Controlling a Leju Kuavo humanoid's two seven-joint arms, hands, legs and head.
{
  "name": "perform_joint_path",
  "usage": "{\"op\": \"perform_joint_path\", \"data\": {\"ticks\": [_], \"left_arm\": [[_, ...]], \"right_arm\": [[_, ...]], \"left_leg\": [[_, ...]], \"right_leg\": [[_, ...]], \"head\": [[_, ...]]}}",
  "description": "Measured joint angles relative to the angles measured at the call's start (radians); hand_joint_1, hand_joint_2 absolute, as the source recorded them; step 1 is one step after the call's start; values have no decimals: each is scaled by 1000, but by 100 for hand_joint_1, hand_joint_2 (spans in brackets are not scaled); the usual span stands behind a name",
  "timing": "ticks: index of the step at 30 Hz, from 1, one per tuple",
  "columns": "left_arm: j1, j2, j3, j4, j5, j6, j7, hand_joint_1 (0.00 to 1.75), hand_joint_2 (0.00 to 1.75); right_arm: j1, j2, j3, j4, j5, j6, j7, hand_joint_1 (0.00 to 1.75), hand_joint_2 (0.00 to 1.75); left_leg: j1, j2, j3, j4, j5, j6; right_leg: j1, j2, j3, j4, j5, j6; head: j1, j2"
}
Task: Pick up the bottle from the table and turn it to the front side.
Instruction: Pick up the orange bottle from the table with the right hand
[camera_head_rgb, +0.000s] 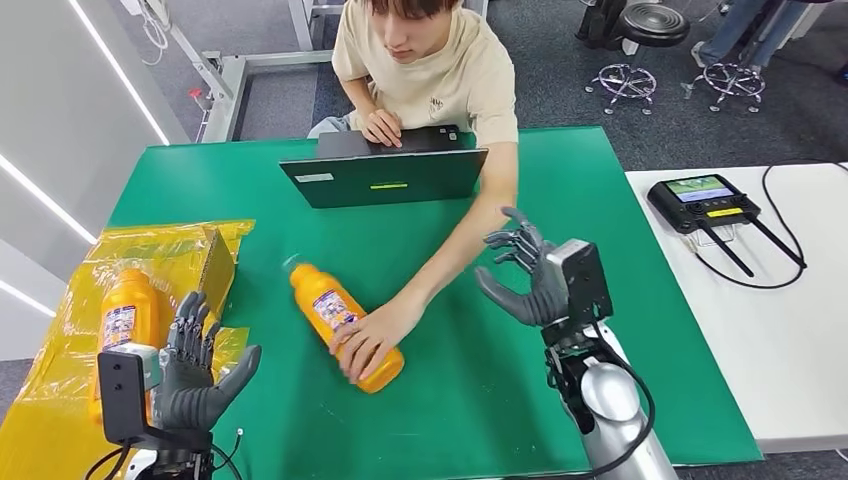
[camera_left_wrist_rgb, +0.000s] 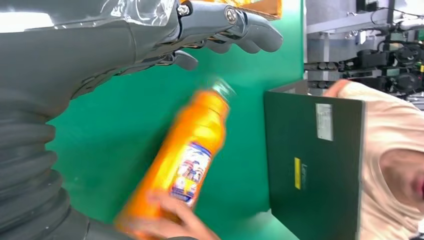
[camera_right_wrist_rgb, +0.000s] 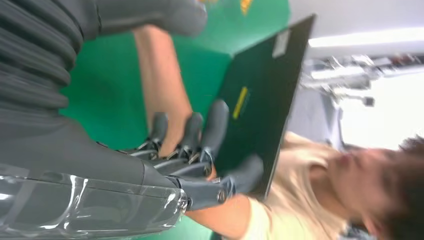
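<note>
A person's hand (camera_head_rgb: 368, 338) holds an orange bottle (camera_head_rgb: 343, 322) lying on a green table (camera_head_rgb: 480, 400), between the robot's empty, spread left hand (camera_head_rgb: 195, 372) and right hand (camera_head_rgb: 530, 272).

The orange bottle (camera_head_rgb: 345, 324) lies on its side between both hands, apparently label up, though blurred.
</note>
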Motion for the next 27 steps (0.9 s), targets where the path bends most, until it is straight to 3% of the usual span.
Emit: {"op": "perform_joint_path", "data": {"ticks": [9,25,26,27], "left_arm": [[-3,-5,2,-1,-3,-24,-1,0,175],[-12,2,2,7,21,-19,-15,0,175],[-12,4,2,8,23,-17,-15,0,175],[-12,5,2,9,24,-16,-16,0,175]], "right_arm": [[108,-9,-23,-166,14,-45,-19,0,175],[24,-23,-35,-57,9,-38,-6,0,175],[13,-23,-34,-45,10,-33,-3,2,175],[2,-24,-34,-33,10,-25,0,45,175]], "left_leg": [[0,1,1,0,0,-1],[0,1,1,0,0,-1],[0,1,1,0,0,-1],[0,1,1,0,0,-1]], "right_leg": [[0,1,0,0,-1,-1],[0,1,0,0,0,0],[0,1,0,0,0,0],[0,1,0,0,0,0]], "head": [[0,0],[0,0],[0,0],[0,0]]}}
